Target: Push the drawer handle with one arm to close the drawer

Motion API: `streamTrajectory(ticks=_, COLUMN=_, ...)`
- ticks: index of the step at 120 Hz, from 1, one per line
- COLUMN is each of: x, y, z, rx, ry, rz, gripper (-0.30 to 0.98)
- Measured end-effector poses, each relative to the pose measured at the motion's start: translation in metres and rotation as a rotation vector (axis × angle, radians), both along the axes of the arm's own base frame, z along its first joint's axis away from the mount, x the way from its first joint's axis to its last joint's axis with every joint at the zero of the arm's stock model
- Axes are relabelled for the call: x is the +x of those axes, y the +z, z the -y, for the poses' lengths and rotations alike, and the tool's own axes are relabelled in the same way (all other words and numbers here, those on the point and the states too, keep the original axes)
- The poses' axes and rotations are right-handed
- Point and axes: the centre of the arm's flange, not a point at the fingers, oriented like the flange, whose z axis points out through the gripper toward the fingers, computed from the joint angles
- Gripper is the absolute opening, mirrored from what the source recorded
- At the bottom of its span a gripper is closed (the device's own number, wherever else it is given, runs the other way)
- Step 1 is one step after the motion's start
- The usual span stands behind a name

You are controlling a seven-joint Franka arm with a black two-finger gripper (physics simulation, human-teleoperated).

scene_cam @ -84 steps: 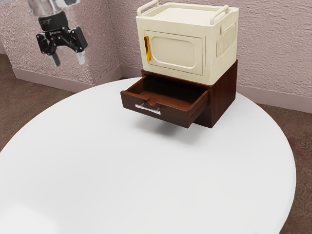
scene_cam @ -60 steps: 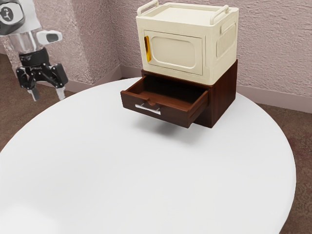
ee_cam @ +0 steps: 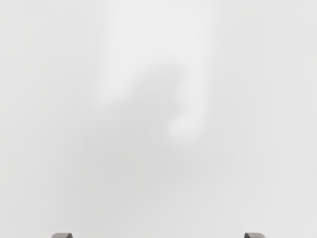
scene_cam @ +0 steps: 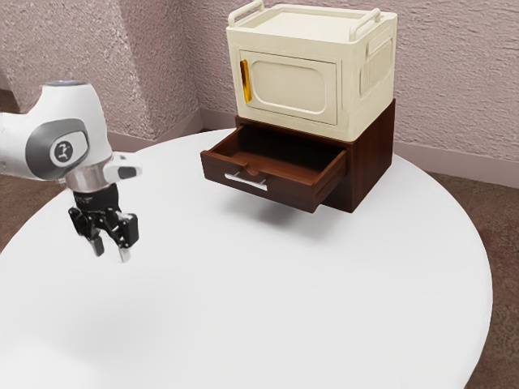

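Observation:
In the exterior view my gripper [scene_cam: 112,253] points down over the white table, toward the exterior view's left, open and holding nothing. The dark brown drawer [scene_cam: 284,190] stands pulled out of its wooden cabinet [scene_cam: 371,162], its inside visible. A silver handle [scene_cam: 246,181] runs across the drawer's front, well apart from my gripper. In the wrist view the fingertips of my gripper [ee_cam: 158,235] show far apart at the lower edge, above bare white tabletop.
A cream box-shaped appliance [scene_cam: 284,85] with a yellow handle [scene_cam: 246,80] rests on top of the cabinet. The round white table [scene_cam: 268,300] extends around it, with textured walls behind.
My arm has come further into the exterior view and my gripper has moved lower, over the tabletop. The drawer and cabinet have stayed where they were.

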Motion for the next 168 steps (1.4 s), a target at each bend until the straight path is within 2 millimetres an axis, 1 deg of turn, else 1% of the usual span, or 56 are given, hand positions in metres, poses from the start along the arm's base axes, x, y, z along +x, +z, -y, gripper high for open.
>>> streamTrajectory(ticks=13, x=0.028, y=-0.001, z=0.014, rx=-0.017, ry=-0.019, rz=0.030, gripper=0.25)
streamTrajectory(ticks=26, x=0.058, y=-0.004, z=0.027, rx=-0.035, ry=-0.033, rz=0.057, gripper=0.18)
streamTrajectory(ticks=42, x=0.091, y=-0.008, z=0.042, rx=-0.046, ry=-0.059, rz=0.080, gripper=0.13)
streamTrajectory(ticks=60, x=0.120, y=-0.016, z=0.057, rx=-0.040, ry=-0.110, rz=0.090, gripper=0.09)
streamTrajectory(ticks=73, x=0.143, y=-0.016, z=0.066, rx=-0.037, ry=-0.145, rz=0.110, gripper=0.06)
streamTrajectory(ticks=90, x=0.175, y=-0.024, z=0.066, rx=-0.025, ry=-0.179, rz=0.124, gripper=0.03)
streamTrajectory(ticks=100, x=0.190, y=-0.027, z=0.072, rx=-0.022, ry=-0.205, rz=0.132, gripper=0.03)
streamTrajectory(ticks=113, x=0.215, y=-0.030, z=0.079, rx=-0.028, ry=-0.229, rz=0.152, gripper=0.02)
streamTrajectory(ticks=121, x=0.227, y=-0.033, z=0.083, rx=-0.034, ry=-0.241, rz=0.161, gripper=0.02)
streamTrajectory(ticks=132, x=0.240, y=-0.040, z=0.077, rx=-0.036, ry=-0.243, rz=0.165, gripper=0.02)
streamTrajectory(ticks=141, x=0.255, y=-0.044, z=0.073, rx=-0.039, ry=-0.244, rz=0.180, gripper=0.02)
streamTrajectory(ticks=152, x=0.271, y=-0.045, z=0.073, rx=-0.040, ry=-0.256, rz=0.204, gripper=0.02)
streamTrajectory(ticks=168, x=0.288, y=-0.051, z=0.070, rx=-0.037, ry=-0.263, rz=0.236, gripper=0.01)
